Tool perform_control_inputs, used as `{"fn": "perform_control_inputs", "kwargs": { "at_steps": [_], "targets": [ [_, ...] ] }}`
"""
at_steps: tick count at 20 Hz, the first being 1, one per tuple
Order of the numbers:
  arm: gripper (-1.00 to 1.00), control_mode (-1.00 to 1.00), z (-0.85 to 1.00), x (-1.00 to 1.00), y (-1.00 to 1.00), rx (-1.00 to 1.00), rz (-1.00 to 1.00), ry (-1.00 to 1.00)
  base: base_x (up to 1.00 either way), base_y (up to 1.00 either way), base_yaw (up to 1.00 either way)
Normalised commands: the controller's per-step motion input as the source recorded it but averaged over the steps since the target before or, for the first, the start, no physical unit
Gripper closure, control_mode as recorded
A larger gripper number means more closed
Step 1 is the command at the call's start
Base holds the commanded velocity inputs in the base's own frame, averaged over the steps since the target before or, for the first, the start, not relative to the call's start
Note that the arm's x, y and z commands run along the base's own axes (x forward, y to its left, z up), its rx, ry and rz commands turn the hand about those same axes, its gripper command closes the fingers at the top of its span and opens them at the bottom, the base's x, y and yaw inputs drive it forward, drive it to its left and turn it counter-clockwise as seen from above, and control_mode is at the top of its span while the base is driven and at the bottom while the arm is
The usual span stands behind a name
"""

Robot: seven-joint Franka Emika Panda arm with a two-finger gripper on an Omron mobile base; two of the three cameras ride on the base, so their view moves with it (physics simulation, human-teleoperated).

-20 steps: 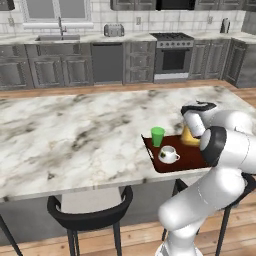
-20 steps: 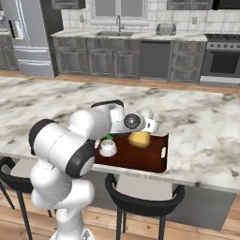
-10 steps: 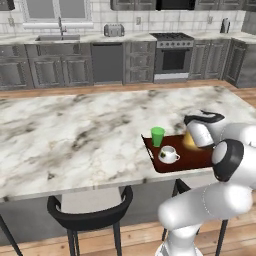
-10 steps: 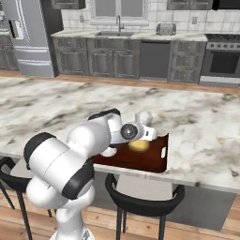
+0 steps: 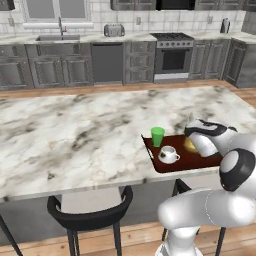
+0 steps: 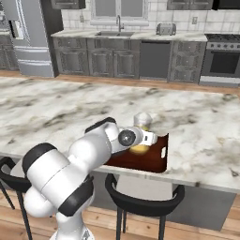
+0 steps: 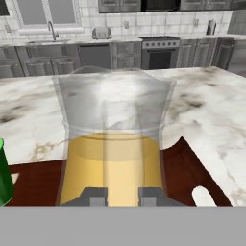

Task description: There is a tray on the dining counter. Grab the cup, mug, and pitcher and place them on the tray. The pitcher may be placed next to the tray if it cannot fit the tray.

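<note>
The dark red-brown tray (image 5: 196,160) lies near the front right edge of the white marble dining counter (image 5: 75,135). On its left part stand the green cup (image 5: 158,136) and the white mug (image 5: 168,154). The amber pitcher (image 5: 190,145) stands upright on the tray's right part. My gripper (image 6: 147,138) is at the pitcher (image 6: 140,149), shut on it low on its near side. In the hand view the pitcher (image 7: 113,144) rises just beyond the gripper (image 7: 122,196), with the cup (image 7: 4,178) at the left edge and the tray (image 7: 38,185) beneath. My arm hides the cup and mug in the right base view.
Black stools (image 5: 90,215) (image 6: 140,197) stand under the counter's front edge. The tray's pale handle slot (image 7: 204,196) lies right of the pitcher. Grey cabinets, a sink and a stove (image 5: 172,57) line the far wall, across a wooden floor.
My arm's elbow has swung down and outward toward the counter's front edge. The hand has stayed at the pitcher, which has come down and nearer the counter's front edge with it. Cup and mug have not moved.
</note>
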Motion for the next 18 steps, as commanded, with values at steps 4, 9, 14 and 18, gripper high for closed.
{"fn": "perform_control_inputs", "kwargs": {
  "at_steps": [4, 9, 14, 18],
  "targets": [
    [1.0, -1.0, 0.0, 0.0, 0.0, 0.0, 0.0, 0.0, 0.0, 0.0, 0.0],
    [1.0, -1.0, 0.0, 0.0, 0.0, 0.0, 0.0, 0.0, 0.0, 0.0, 0.0],
    [-1.0, -1.0, 0.0, 0.0, 0.0, 0.0, 0.0, 0.0, 0.0, 0.0, 0.0],
    [-1.0, -1.0, 0.0, 0.0, 0.0, 0.0, 0.0, 0.0, 0.0, 0.0, 0.0]
  ]
}}
